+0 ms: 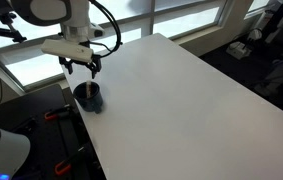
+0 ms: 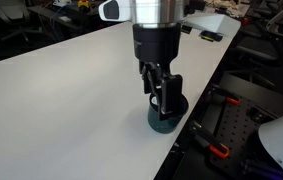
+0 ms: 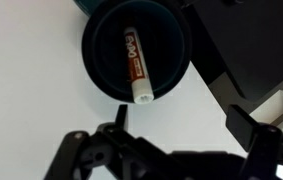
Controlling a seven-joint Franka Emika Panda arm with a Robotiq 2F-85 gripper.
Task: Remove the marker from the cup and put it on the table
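The dark blue-black cup (image 3: 136, 50) stands near the edge of the white table (image 1: 181, 95). The reddish-orange marker (image 3: 134, 62) leans inside the cup, its white end resting on the rim toward my gripper. My gripper (image 3: 176, 120) hangs just above the cup, open and empty, with its fingers spread on either side. In both exterior views the gripper (image 1: 88, 68) (image 2: 159, 90) hovers over the cup (image 1: 89, 97) (image 2: 166, 115). The marker is visible in the first exterior view.
The table edge runs close beside the cup (image 2: 196, 110). Below the edge lie dark equipment and orange clamps (image 2: 218, 150). Windows (image 1: 171, 15) line the far side. Small dark items (image 2: 211, 36) lie at the table's far end.
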